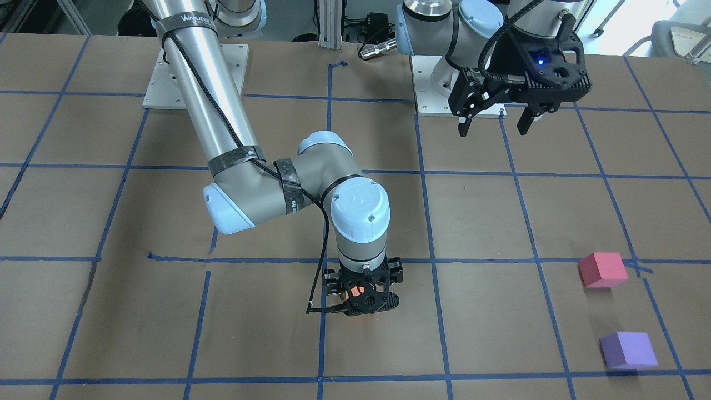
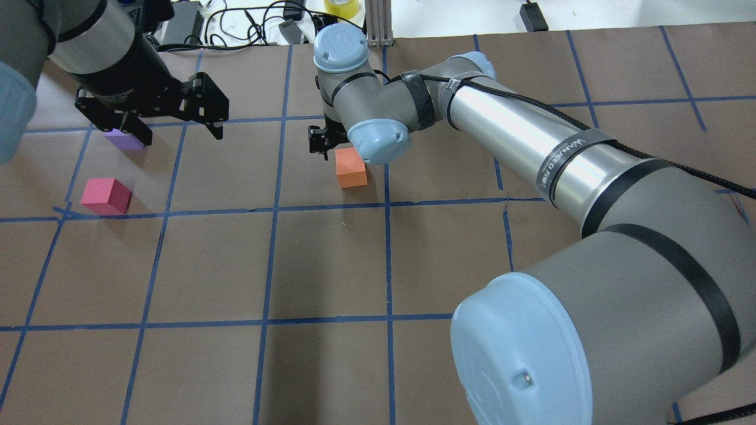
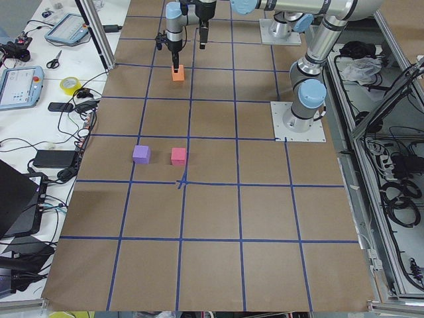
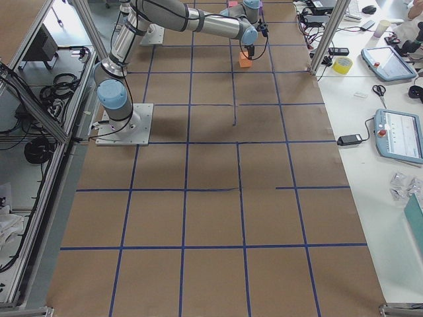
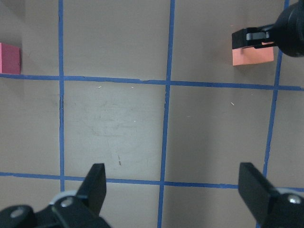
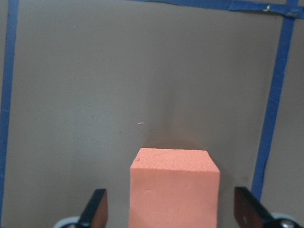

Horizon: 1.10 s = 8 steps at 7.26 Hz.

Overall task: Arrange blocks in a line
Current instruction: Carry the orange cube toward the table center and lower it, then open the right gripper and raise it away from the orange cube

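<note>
The orange block (image 2: 351, 167) sits on the brown table; in the right wrist view it (image 6: 175, 187) stands between my right gripper's fingers (image 6: 97, 209) with a gap on each side. My right gripper (image 2: 323, 141) is open and just above it, hiding most of it from the front (image 1: 355, 291). The pinkish-red block (image 1: 602, 270) and the purple block (image 1: 628, 350) lie apart on my left side. My left gripper (image 1: 494, 125) is open and empty, raised above the table; in the overhead view it (image 2: 180, 134) partly covers the purple block (image 2: 124, 140).
Blue tape lines (image 1: 422, 172) mark a grid on the table. Two arm base plates (image 1: 194, 78) stand at the robot's edge. Cables and a tape roll (image 2: 341, 7) lie beyond the far edge. My right arm's elbow (image 1: 233, 205) stretches over the table's middle.
</note>
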{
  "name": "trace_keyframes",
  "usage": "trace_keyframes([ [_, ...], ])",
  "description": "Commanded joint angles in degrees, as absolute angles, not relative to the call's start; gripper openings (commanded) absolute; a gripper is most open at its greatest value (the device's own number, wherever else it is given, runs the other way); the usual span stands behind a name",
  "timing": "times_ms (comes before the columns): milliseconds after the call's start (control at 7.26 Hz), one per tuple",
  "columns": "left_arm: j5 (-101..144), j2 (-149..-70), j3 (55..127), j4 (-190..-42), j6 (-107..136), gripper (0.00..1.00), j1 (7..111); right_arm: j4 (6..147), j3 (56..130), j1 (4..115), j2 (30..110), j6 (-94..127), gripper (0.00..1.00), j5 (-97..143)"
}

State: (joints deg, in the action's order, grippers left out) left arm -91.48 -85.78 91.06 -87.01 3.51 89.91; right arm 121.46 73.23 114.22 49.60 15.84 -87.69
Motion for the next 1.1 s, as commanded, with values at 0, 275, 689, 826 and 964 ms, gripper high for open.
trace_keyframes([
  [0, -91.49, -85.78, 91.05, -87.01, 3.52, 1.00, 89.91, 121.29, 73.47, 113.91, 54.55, 14.33, 1.00, -87.54],
  [275, -91.49, -85.78, 91.05, -87.01, 3.52, 1.00, 89.91, 115.01, 74.00, 109.97, 59.75, 2.09, 1.00, -87.89],
  [689, -91.49, -85.78, 91.05, -87.01, 3.52, 1.00, 89.91, 101.58, 74.09, 102.42, 68.08, -15.43, 1.00, -88.67],
  [826, -91.49, -85.78, 91.05, -87.01, 3.52, 1.00, 89.91, 92.81, 74.09, 99.26, 71.68, -16.16, 1.00, -93.21],
  [964, -91.49, -85.78, 91.05, -87.01, 3.52, 1.00, 89.91, 89.33, 74.09, 96.97, 73.81, -16.08, 1.00, -94.38],
])
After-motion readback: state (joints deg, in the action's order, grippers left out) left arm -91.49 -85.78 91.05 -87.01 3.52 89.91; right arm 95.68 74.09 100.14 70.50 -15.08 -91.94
